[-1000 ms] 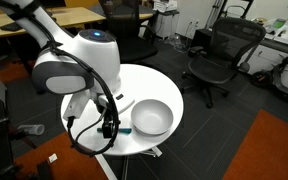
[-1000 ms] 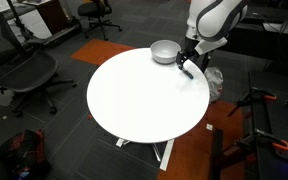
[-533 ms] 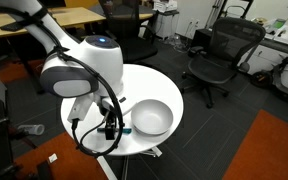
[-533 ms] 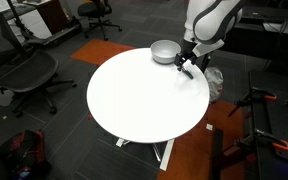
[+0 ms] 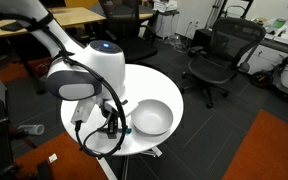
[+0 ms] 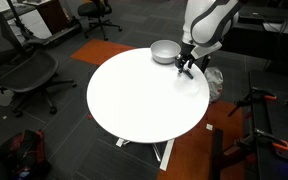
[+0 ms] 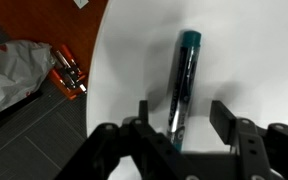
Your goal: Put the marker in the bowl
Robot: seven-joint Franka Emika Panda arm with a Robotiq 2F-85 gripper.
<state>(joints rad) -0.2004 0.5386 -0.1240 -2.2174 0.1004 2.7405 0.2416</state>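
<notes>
Arm (image 5: pixel 89 72) bent low, gripper (image 7: pixel 182 120) pointing straight down, fingers (image 7: pixel 226 118) spread apart, nothing clasped

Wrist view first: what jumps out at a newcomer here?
A dark marker with a teal end lies on the white table, straddled by the open gripper. In an exterior view, a grey-white bowl sits near the table's edge beside the bulky white arm.
</notes>
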